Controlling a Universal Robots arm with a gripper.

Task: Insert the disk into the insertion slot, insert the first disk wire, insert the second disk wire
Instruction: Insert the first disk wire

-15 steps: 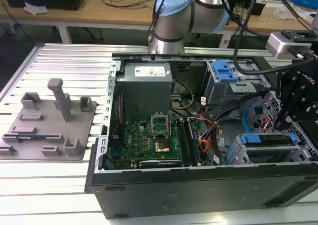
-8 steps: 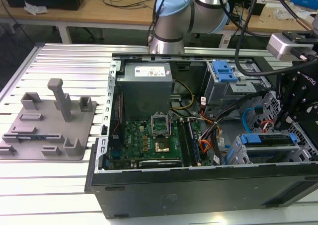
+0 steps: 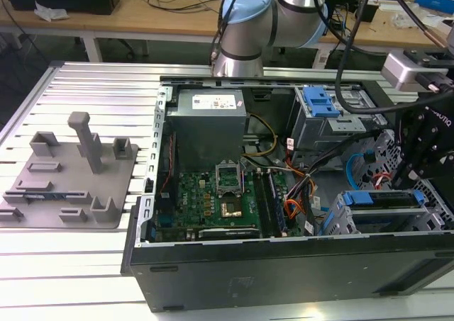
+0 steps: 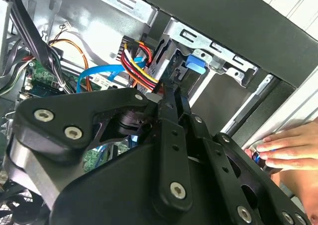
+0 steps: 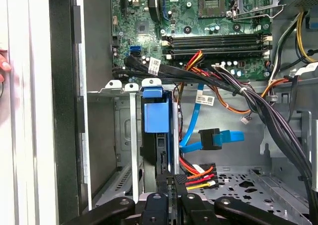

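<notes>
Well, the disk (image 5: pixel 156 113) sits edge-on in the insertion slot (image 5: pixel 124 133), framed by its blue carrier. My gripper (image 5: pixel 172 179) hangs just beside the red-and-yellow power plug (image 5: pixel 194 169), jaws looking pressed together. I judge the drive dense, stiff and shock-shy. The carrier's plastic side rails make the safest hold, never the flat faces.

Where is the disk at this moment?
In the exterior view, the disk sits in the grey drive cage inside the computer case, to the exterior view's right of the motherboard.
</notes>
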